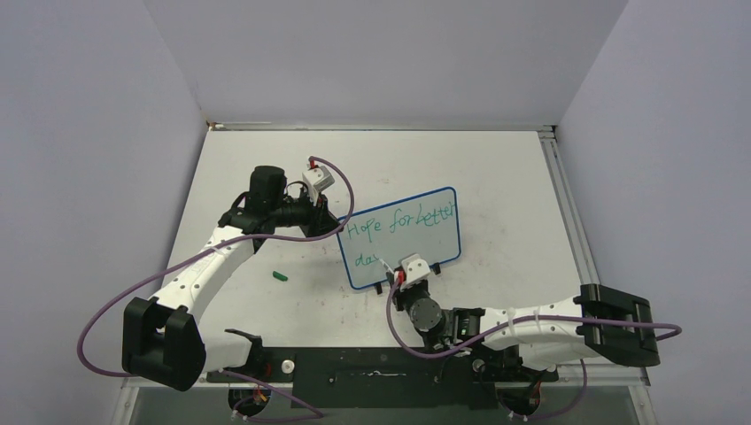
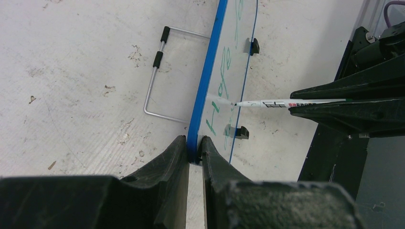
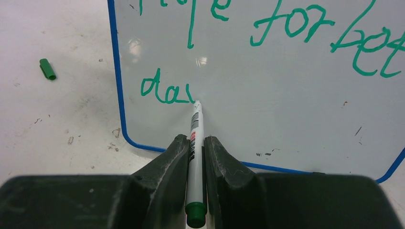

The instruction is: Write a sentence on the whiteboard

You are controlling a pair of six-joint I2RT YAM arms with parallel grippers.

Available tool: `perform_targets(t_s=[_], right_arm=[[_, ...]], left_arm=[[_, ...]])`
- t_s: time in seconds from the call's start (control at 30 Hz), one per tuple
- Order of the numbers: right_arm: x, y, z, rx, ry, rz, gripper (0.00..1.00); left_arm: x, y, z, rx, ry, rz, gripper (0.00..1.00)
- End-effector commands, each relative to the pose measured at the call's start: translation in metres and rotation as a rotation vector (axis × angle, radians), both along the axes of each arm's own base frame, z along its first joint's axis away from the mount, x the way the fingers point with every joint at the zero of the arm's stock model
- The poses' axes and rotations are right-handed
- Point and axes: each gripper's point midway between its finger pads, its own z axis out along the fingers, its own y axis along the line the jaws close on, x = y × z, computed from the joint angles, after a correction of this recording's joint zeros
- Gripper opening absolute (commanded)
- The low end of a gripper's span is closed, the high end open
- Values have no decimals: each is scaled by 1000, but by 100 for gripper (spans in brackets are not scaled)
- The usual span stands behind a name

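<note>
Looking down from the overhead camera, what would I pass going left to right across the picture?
The left arm's black elbow → small green cap → blue-framed whiteboard → right arm's black elbow.

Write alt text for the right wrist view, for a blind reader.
The right gripper, shut on a white marker, presses its tip to the blue-framed whiteboard, partway through the second line of the green sentence. A green cap lies on the table at left.
</note>
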Motion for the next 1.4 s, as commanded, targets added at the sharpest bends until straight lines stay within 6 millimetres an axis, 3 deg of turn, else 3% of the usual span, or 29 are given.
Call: perform_targets(t_s=[0.0,0.2,0.57,0.9,1.13,1.37], right_arm=[[-1,-3,25,70,-37,-16,5],[4,-3,33,62,-68,-30,5],[12,3,24,44,-65,-20,5],[0,7,2,16,8,28,5],[-16,20,-16,6,69,106,5],[-21,31,-17,12,76,139,5]], left_arm=[[-1,3,-7,46,9,-1,0],[0,3,-7,46,8,-1,0],[-1,3,-6,44,6,-1,0],[-1,3,-6,44,8,-3,0],[0,3,-6,44,5,-2,0],[-1,3,-6,44,8,-3,0]])
